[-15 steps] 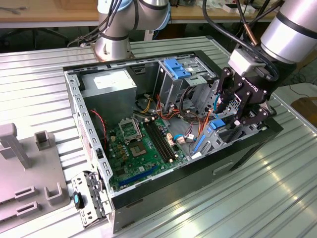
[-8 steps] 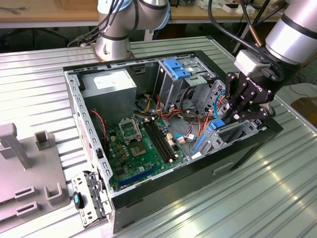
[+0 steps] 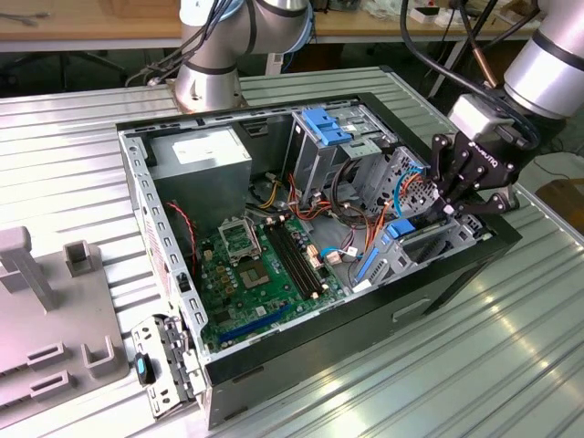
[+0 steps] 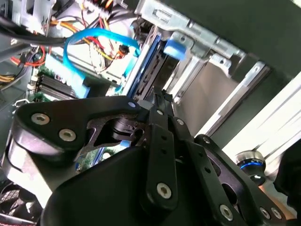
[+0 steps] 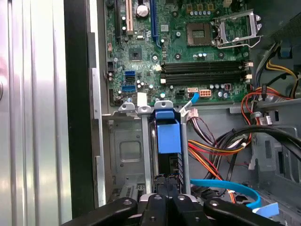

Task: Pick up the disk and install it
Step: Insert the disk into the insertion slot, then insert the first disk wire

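So the disk [image 5: 168, 136] is sitting on edge in a slot of the metal drive cage [image 5: 126, 150], blue rail and tab facing out and the dark body tucked down between the cage walls. In the second wrist view you see the same disk [image 4: 141, 70] running along the cage's silver plate. The cage is in the corner of the computer case [image 3: 365, 339] towards the exterior view's right, hard against the black case wall. The gripper [image 5: 165, 184] is right on the disk's near end, its fingers shut together. In the exterior view the gripper [image 3: 453, 208] hangs over that same corner, pointing almost straight down. Just beside the slot there's a light blue cable [image 5: 225, 188] looping past, plus a bundle of orange, yellow and red wires [image 5: 211, 150]. Beyond the cage is the green motherboard [image 5: 188, 61], lying flat in the bottom of the case with its empty socket and black memory slots. Further back, a second cage with a blue bracket [image 3: 324, 126] on top stands near the far wall, and the grey power supply [image 3: 201, 160] fills the far corner towards the exterior view's left. The whole case sits on a ribbed metal table [image 3: 456, 374], with a grey plastic fixture [image 3: 46, 319] at the table's edge on the exterior view's left.
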You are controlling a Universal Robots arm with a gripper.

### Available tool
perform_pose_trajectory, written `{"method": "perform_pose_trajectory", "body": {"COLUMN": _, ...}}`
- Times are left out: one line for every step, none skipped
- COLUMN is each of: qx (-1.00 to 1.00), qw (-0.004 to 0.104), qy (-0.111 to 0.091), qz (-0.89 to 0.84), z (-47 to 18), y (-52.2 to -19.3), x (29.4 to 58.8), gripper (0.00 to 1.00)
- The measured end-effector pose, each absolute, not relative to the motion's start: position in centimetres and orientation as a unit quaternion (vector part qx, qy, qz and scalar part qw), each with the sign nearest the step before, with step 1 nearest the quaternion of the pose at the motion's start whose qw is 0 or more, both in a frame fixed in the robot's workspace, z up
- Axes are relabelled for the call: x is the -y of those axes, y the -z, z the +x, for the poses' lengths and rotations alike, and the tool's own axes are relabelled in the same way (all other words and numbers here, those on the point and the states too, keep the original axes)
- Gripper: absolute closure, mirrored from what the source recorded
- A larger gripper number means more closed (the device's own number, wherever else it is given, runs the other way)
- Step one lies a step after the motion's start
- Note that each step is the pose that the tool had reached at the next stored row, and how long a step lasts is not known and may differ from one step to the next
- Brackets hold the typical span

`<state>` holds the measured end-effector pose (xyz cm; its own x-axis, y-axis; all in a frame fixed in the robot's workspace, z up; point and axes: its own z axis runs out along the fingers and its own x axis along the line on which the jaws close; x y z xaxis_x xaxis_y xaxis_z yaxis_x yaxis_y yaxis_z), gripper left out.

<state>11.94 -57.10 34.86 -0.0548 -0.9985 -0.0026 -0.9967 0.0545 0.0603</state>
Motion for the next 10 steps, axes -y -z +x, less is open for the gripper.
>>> {"method": "perform_pose_trajectory", "body": {"qx": 0.726, "qw": 0.02, "qy": 0.023, "qz": 0.687, "z": 11.94, "y": -34.86, "x": 57.1, "gripper": 0.89}}
{"method": "perform_pose_trajectory", "body": {"qx": 0.726, "qw": 0.02, "qy": 0.023, "qz": 0.687, "z": 11.95, "y": -34.85, "x": 57.1, "gripper": 0.89}}
{"method": "perform_pose_trajectory", "body": {"qx": 0.726, "qw": 0.02, "qy": 0.023, "qz": 0.687, "z": 11.95, "y": -34.85, "x": 57.11, "gripper": 0.89}}
{"method": "perform_pose_trajectory", "body": {"qx": 0.726, "qw": 0.02, "qy": 0.023, "qz": 0.687, "z": 11.95, "y": -34.85, "x": 57.11, "gripper": 0.89}}
{"method": "perform_pose_trajectory", "body": {"qx": 0.726, "qw": 0.02, "qy": 0.023, "qz": 0.687, "z": 11.95, "y": -34.85, "x": 57.11, "gripper": 0.89}}
{"method": "perform_pose_trajectory", "body": {"qx": 0.726, "qw": 0.02, "qy": 0.023, "qz": 0.687, "z": 11.95, "y": -34.85, "x": 57.11, "gripper": 0.89}}
{"method": "perform_pose_trajectory", "body": {"qx": 0.726, "qw": 0.02, "qy": 0.023, "qz": 0.687, "z": 11.95, "y": -34.85, "x": 57.11, "gripper": 0.89}}
{"method": "perform_pose_trajectory", "body": {"qx": 0.726, "qw": 0.02, "qy": 0.023, "qz": 0.687, "z": 11.95, "y": -34.84, "x": 57.11, "gripper": 0.89}}
{"method": "perform_pose_trajectory", "body": {"qx": 0.726, "qw": 0.02, "qy": 0.023, "qz": 0.687, "z": 11.95, "y": -34.84, "x": 57.11, "gripper": 0.89}}
{"method": "perform_pose_trajectory", "body": {"qx": 0.726, "qw": 0.02, "qy": 0.023, "qz": 0.687, "z": 11.96, "y": -34.83, "x": 57.11, "gripper": 0.89}}
